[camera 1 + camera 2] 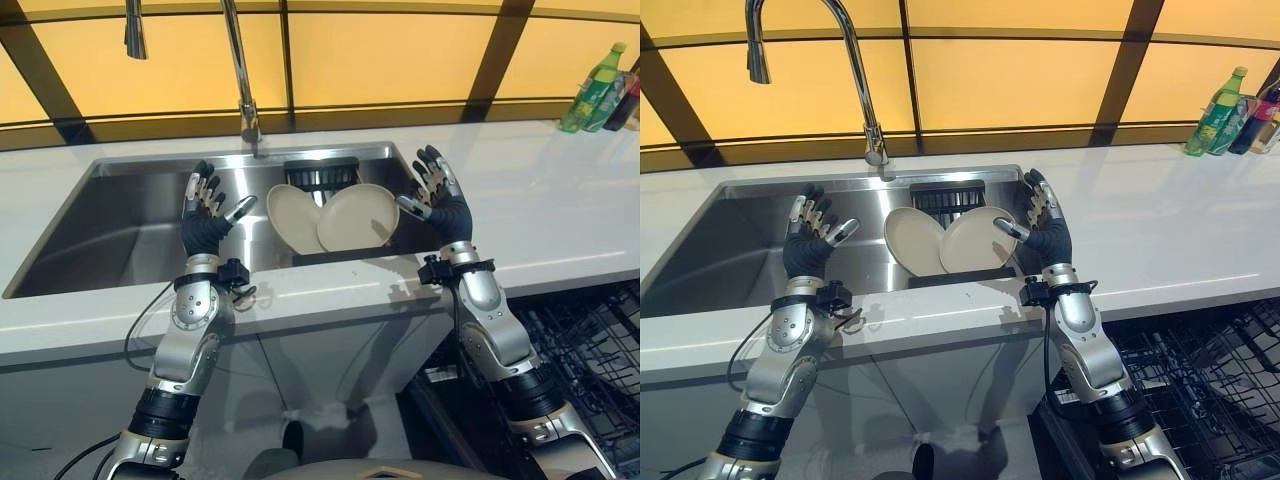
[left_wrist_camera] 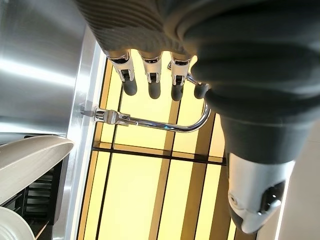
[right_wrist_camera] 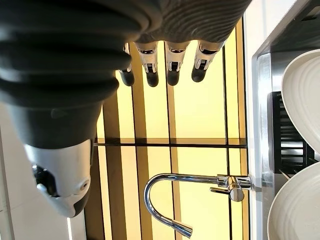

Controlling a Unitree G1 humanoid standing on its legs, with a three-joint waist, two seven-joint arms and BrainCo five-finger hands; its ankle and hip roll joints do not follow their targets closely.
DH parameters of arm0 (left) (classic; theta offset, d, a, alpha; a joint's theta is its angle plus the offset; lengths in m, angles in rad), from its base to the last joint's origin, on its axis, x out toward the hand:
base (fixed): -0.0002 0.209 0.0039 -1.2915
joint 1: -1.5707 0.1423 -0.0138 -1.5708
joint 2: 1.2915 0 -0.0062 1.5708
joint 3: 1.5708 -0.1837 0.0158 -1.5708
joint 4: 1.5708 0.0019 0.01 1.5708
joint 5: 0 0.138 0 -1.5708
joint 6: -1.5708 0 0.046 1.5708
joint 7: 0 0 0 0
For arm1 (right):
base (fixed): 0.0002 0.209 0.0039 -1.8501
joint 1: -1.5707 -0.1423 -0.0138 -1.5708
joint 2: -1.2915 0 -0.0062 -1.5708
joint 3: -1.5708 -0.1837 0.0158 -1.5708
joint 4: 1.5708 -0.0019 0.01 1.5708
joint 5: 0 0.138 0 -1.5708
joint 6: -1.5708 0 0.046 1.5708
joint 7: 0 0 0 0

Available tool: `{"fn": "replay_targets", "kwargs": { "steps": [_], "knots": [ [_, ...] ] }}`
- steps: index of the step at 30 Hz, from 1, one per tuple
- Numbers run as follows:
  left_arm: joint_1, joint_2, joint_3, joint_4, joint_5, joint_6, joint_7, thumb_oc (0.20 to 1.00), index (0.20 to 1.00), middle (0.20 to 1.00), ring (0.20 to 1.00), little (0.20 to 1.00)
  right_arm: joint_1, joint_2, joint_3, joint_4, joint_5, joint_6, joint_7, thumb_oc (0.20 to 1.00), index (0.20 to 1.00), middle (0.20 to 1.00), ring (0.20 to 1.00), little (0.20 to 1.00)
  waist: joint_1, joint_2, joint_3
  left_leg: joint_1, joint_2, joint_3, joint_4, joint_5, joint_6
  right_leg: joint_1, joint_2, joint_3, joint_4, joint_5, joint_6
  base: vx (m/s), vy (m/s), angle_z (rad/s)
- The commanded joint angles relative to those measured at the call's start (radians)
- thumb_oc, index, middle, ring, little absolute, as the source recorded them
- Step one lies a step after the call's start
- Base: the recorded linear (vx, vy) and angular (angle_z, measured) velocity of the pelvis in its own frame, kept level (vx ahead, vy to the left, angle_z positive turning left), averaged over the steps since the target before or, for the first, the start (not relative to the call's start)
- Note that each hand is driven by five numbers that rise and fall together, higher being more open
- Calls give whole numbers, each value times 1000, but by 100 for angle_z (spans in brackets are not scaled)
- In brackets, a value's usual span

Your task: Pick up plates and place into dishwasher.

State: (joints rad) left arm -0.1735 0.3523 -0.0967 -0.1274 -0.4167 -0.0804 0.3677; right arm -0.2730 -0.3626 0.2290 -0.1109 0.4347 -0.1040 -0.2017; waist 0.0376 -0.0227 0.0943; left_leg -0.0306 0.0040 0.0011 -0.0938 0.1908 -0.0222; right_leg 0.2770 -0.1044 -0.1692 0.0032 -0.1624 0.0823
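Two cream plates lean on edge in the steel sink [image 1: 120, 210]: the left plate [image 1: 290, 217] stands partly behind the right plate [image 1: 358, 218]. My left hand [image 1: 205, 207] is raised over the sink to the left of the plates, fingers straight and spread, holding nothing. At the sink's right rim my right hand [image 1: 437, 195] is up as well, fingers straight, thumb pointing toward the right plate without touching it. The left wrist view catches a plate edge [image 2: 30, 162], and the right wrist view both plates' rims [image 3: 302, 90].
A tall curved faucet [image 1: 855, 75] rises behind the sink, with a black strainer [image 1: 322, 174] behind the plates. The open dishwasher rack [image 1: 590, 345] sits low at the right. Bottles [image 1: 596, 88] stand at the far right of the white counter [image 1: 560, 215].
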Motion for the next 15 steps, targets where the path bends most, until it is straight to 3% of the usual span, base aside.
{"fn": "replay_targets", "kwargs": {
  "steps": [1,15],
  "knots": [
    [-58,-6,-6,-9,-9,-44,-34,1000,1000,1000,1000,1000,-40,14,-57,-54,10,-58,-7,1000,1000,1000,1000,1000,-10,21,-37,147,111,8,22,-188,-80,-136,-50,33,-51,166,49,0,0,0],
    [-82,33,9,-20,66,-83,-51,1000,1000,1000,1000,1000,-28,8,-60,-48,12,-73,-4,1000,1000,1000,1000,1000,-22,22,-48,148,111,16,20,-189,-80,-140,-48,46,-60,172,51,0,0,0]
  ]
}}
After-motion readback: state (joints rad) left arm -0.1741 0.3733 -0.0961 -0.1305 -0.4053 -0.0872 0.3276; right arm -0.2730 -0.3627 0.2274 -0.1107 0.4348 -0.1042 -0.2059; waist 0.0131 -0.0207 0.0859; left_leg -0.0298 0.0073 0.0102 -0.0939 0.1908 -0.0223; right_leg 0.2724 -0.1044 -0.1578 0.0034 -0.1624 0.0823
